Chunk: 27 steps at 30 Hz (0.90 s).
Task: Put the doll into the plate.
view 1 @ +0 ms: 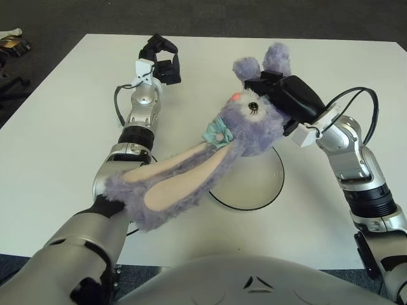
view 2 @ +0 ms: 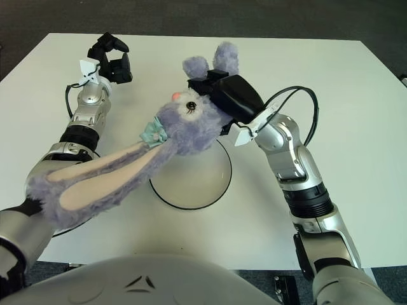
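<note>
The doll (view 1: 245,124) is a purple plush rabbit, held in the air above the far rim of the plate (view 1: 270,190), which lies on the white table (view 1: 57,146). The right hand (view 1: 280,95) has its fingers closed around the back of the doll's head, just below the two short stubs at the top; the face, pink nose and teal bow point toward the robot's left. Two long ears (view 1: 168,187), purple outside and cream inside, hang out diagonally toward the robot's left and cross in front of the left forearm; whether they touch that arm cannot be told. The left hand (view 1: 160,60) shows farther back over the table, left of the doll, fingers curled and holding nothing. Handling judgement: the doll is soft, light and compressible, with no fragile parts, and its pile gives good friction, so a firm grip on the head is adequate and slip is unlikely. The long ears are limp and will trail or drape. The head is the bulkiest part and the best place to hold. The plate looks shallow and only moderately larger than the head, so the ears will probably overhang the rim unless the doll is set down with the ears gathered inward.
</note>
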Motion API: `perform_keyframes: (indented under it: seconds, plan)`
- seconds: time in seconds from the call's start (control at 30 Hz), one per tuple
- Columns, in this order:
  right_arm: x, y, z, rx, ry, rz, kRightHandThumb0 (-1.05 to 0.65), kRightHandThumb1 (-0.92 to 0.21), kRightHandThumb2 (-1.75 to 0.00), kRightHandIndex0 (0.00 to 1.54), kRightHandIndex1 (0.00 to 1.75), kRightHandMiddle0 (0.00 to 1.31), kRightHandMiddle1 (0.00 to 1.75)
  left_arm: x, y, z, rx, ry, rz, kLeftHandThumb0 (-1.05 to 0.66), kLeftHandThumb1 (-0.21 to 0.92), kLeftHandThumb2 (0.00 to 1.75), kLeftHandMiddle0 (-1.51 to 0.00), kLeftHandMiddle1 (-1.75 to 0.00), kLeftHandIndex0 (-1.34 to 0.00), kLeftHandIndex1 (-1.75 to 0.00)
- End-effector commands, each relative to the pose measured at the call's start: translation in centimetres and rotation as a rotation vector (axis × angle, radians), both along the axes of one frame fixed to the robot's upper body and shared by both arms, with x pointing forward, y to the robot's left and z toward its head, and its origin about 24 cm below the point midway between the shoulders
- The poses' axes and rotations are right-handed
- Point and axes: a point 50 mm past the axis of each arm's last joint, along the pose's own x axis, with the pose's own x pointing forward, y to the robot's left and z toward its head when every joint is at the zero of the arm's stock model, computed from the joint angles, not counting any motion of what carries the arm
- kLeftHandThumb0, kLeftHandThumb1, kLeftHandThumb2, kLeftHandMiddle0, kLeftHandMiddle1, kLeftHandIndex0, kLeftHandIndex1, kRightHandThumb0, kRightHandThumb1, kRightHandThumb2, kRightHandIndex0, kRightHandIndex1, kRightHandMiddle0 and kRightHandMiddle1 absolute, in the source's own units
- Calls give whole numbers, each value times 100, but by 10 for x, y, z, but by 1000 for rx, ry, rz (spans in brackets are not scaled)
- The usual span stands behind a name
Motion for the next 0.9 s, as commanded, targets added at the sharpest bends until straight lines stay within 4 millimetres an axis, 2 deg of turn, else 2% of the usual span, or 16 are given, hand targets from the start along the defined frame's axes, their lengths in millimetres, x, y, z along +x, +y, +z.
perform_keyframes:
  seconds: [0.0, 0.1, 0.2, 0.57, 0.73, 0.87]
  plan:
    - [-3, -2, 10, -1, -40, -24, 9, -3, -152, 74, 175, 92, 138, 3, -2, 6, -14, -13, 6, -51, 25, 140, -136, -175, -67, -175]
    - [-5, -2, 10, 3, -44, -28, 3, -5, -147, 71, 175, 93, 127, 3, -2, 6, -14, -10, 8, -51, 25, 140, -136, -175, -67, -175]
    - [-7, -2, 11, -1, -43, -29, 1, -10, -141, 66, 175, 92, 125, 3, -2, 6, -16, -5, 8, -51, 25, 141, -136, -175, -67, -175]
    - [-13, -4, 14, -23, -12, 12, 0, -30, -121, 49, 175, 74, 135, 4, -2, 7, -29, 4, 3, -50, 26, 139, -134, -175, -66, -175]
    - [-14, -4, 14, -26, 17, 33, 0, -46, -103, 40, 175, 63, 137, 4, -1, 7, -30, 4, -2, -50, 26, 139, -134, -175, -66, -175]
    - [-15, -4, 15, -47, 32, 59, 0, -59, -92, 27, 175, 49, 152, 4, -1, 7, -31, 3, -5, -51, 25, 140, -135, -175, -67, -175]
